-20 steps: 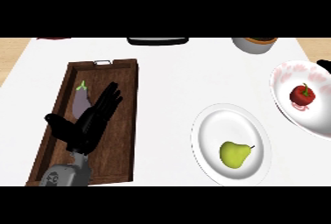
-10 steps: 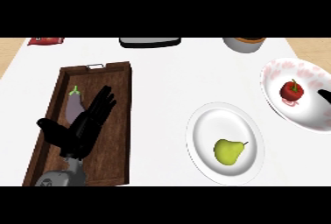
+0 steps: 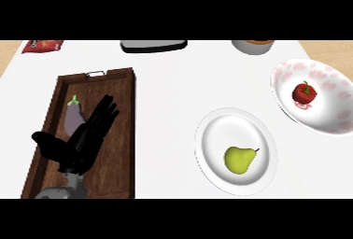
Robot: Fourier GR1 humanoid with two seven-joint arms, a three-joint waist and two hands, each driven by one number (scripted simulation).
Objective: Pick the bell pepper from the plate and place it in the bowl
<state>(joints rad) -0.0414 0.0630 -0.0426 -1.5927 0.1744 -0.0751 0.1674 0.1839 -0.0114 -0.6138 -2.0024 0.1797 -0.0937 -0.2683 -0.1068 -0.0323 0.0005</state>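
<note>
Left hand (image 3: pixel 79 144), fingers still spread and holding nothing, has barely moved above the wooden tray (image 3: pixel 121 140) (only the view drifted), while the red bell pepper (image 3: pixel 304 92) lies in the pink-patterned bowl (image 3: pixel 331 116), as the task wants.

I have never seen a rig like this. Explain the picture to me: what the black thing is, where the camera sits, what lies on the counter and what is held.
The camera sits at a humanoid robot's head and looks steeply down at a white counter. The black shape is its left hand, fingers straight, holding nothing. It is over a wooden tray, partly covering an eggplant. The right hand is out of view. A white plate carries a yellow-green, pear-shaped item. A pink-patterned bowl holds a red item.
</note>
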